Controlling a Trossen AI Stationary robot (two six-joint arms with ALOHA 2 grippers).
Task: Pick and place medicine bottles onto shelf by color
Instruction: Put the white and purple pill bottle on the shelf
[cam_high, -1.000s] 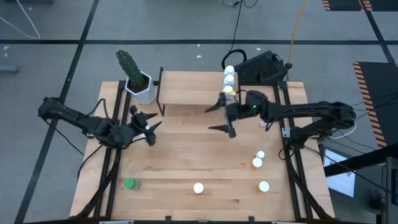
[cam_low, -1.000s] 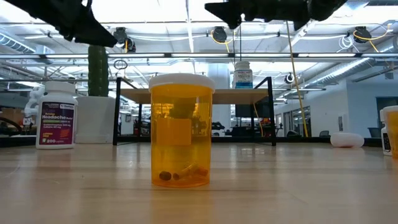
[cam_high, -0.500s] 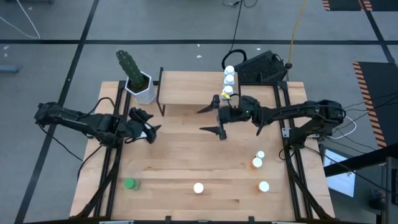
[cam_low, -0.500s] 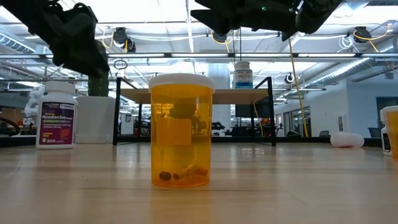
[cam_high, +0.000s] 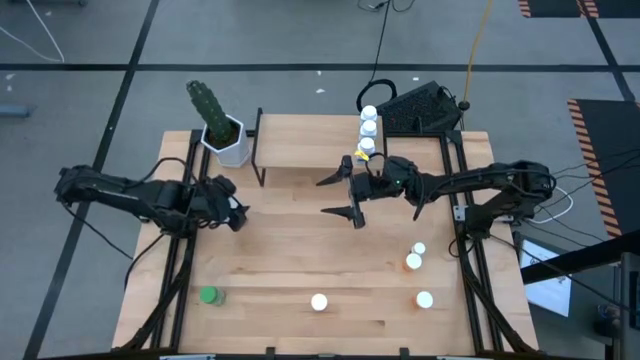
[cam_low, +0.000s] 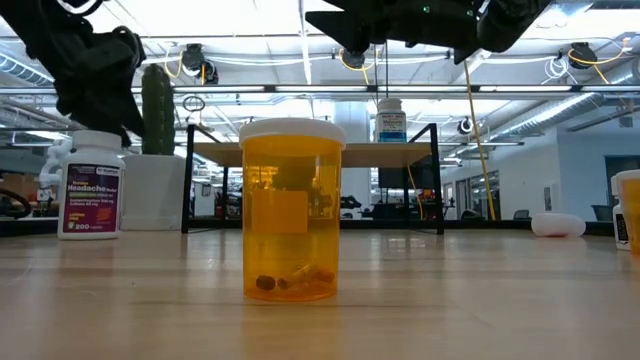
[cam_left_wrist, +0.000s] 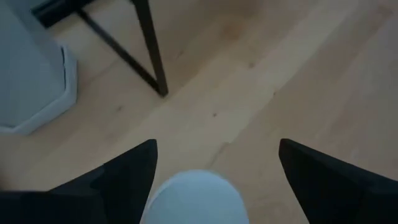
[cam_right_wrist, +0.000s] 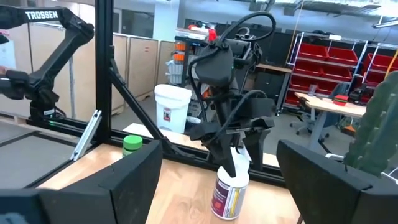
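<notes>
Bottle cap (cam_left_wrist: 194, 198) — blurred, cut off.

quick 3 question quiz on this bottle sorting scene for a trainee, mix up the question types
1. True or false: the green bottle stands on the shelf.
2. In the left wrist view, what lies between the left tool's fingers? A) a white cap B) an orange cap C) nothing
3. Fill in: the right tool hangs over the table in front of the shelf with its jaws ____.

Key
1. False: it stands on the table, near the front left corner.
2. A
3. open
</notes>
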